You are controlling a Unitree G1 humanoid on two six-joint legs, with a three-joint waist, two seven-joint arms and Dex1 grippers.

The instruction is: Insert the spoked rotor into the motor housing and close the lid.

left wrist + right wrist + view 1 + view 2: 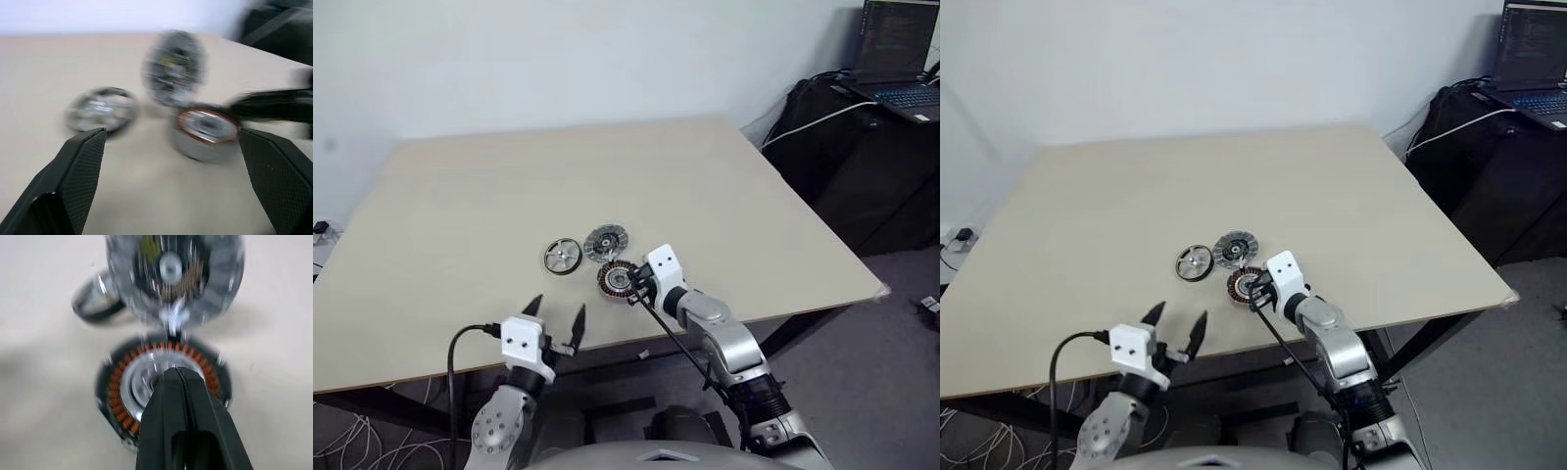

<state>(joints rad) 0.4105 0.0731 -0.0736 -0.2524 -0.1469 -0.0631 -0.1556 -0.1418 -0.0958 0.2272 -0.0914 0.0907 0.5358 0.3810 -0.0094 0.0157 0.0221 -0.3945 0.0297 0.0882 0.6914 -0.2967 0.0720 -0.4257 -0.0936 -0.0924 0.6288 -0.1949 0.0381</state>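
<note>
Three small discs lie close together near the front of the table (pixel 460 215). The silver spoked rotor (pixel 563 257) is the leftmost. The grey ribbed lid (pixel 606 242) lies to its right, a little farther back. Just in front of the lid sits the motor housing (pixel 617 280) with its copper windings (pixel 117 396) facing up. My right gripper (pixel 631 286) is shut with nothing held, and its tips (pixel 177 374) sit over the housing's dark centre. My left gripper (pixel 556 315) is open and empty at the table's front edge, pointing toward the rotor (pixel 101 108) and the housing (pixel 205 132).
The light wooden table's front edge (pixel 411 367) runs just under my left gripper. A black desk (pixel 862 147) with an open laptop (pixel 899 59) stands at the far right, beyond the table's right edge. Cables lie on the floor at the lower left.
</note>
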